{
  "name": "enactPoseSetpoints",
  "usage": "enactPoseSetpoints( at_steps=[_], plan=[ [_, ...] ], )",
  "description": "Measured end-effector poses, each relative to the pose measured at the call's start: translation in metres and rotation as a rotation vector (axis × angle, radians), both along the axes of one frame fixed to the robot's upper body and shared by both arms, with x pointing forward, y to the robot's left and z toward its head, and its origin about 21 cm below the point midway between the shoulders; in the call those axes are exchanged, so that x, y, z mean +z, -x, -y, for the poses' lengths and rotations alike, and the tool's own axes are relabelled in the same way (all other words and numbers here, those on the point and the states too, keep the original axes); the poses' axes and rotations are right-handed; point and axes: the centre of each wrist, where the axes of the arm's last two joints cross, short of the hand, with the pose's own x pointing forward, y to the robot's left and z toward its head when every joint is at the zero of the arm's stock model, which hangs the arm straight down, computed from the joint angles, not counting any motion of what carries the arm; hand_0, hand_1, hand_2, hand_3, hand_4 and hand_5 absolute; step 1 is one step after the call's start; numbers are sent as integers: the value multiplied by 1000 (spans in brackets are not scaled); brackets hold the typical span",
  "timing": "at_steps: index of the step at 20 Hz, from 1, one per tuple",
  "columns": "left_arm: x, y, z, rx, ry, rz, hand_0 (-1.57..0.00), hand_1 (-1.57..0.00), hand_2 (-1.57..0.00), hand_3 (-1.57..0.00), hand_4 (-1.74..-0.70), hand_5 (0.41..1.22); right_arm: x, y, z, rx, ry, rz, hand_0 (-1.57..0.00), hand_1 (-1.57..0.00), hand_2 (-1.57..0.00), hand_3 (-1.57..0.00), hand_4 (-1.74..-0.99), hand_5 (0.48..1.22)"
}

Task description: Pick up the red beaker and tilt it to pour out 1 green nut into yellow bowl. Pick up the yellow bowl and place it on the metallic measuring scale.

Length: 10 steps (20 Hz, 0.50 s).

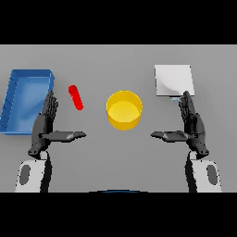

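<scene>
- Centrally, the yellow bowl (124, 109) was seen upright on the grey bench (120, 157), and it serves as the landmark for the rest.
- The red beaker (76, 97) was found to the left of the yellow bowl, apart from it, standing upright on the bench; no nut could be made out in it.
- The metallic measuring scale (173, 80) was placed to the right of the yellow bowl and slightly farther back.
- A blue tray (27, 98) was set far left of the yellow bowl, beyond the red beaker.
- The left robot hand (46, 127) was held left of and nearer than the yellow bowl, fingers straight, thumb pointed toward the bowl, nothing gripped.
- The right robot hand (191, 127) was mirrored right of the yellow bowl, likewise spread and holding nothing, its fingertips just below the scale.
</scene>
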Motion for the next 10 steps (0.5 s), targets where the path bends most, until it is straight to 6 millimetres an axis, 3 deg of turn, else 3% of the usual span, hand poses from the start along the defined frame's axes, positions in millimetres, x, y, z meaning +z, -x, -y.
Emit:
enactPoseSetpoints(
  at_steps=[6,8,10],
  plan=[
    [1,4,-4,2,-3,4,1,1,1,1,-1141,660,-2,3,-12,6,-5,-9,1,1,1,1,-1071,578],
    [12,26,-9,-58,-130,84,1,1,1,1,-1144,660,5,18,-12,24,235,141,1,1,1,1,-1066,576],
    [21,36,-3,-86,-171,68,1,1,1,1,-1138,660,13,25,-13,29,321,171,1,1,1,1,-1071,581]
  ],
)
